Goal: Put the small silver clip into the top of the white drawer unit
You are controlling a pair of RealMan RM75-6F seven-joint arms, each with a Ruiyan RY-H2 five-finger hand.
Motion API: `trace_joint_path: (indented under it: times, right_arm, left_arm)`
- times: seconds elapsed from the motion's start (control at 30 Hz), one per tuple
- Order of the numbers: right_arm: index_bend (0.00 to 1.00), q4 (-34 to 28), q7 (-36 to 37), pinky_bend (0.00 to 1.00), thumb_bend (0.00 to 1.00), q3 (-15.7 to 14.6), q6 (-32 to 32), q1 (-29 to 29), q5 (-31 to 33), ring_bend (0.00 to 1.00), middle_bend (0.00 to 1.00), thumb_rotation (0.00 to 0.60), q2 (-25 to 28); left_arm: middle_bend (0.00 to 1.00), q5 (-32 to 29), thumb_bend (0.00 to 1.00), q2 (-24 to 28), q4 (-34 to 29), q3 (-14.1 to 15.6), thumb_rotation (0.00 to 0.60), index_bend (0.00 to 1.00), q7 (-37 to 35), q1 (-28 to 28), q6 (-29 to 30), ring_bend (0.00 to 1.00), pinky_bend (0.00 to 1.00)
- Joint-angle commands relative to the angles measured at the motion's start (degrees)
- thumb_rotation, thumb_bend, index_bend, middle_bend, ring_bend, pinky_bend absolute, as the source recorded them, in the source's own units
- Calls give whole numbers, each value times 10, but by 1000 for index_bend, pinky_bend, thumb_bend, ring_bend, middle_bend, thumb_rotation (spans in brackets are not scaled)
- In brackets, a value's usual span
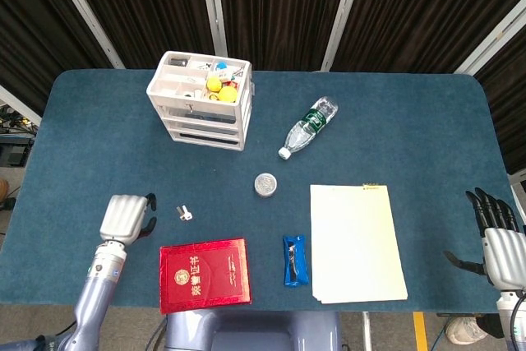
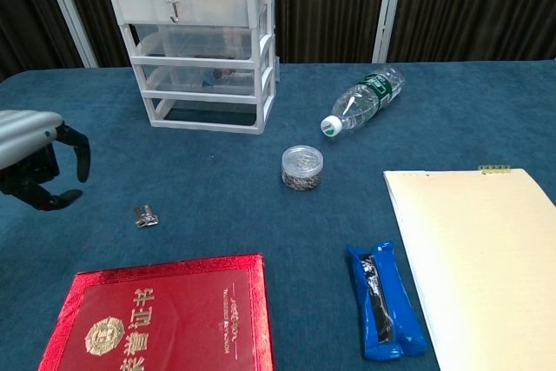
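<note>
Hovering over the blue table (image 1: 394, 121): left hand (image 1: 125, 218), fingers (image 2: 80, 149) curling downward and apart, holding nothing. Lying flat on the cloth just beyond those fingertips, toward the table's middle and not touching them: the small silver clip (image 1: 185, 214). Sitting close below the clip, near the table's front edge: a red booklet (image 1: 205, 274). Standing well beyond the fingers at the far side: the white drawer unit (image 1: 201, 100), its open top tray holding yellow and other small bits. Resting far off at the opposite front corner: right hand (image 1: 496, 240), fingers (image 1: 485, 207) stretched out and spread, gripping nothing. Lying between the two hands: a round tin (image 1: 265, 184), a blue packet (image 1: 295, 260), a pale notepad (image 1: 356, 242) and, farther back, a tipped-over bottle (image 1: 308, 127).
</note>
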Motion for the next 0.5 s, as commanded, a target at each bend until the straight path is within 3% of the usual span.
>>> trace_joint_path:
  times: [0.03,0.5]
  right_arm:
    - [24,0,1,0,28,0,0,0,0,0,0,600,0]
    - [24,-1,5,0,28,1,-1,1,0,0,0,600,1]
  left_arm:
    - [1000,-37,369,-35,23,-9,600,496,24,-23,-2,907,780]
    - [1000,-60,369,-123,119,-12,600,536,30,-69,-1,907,780]
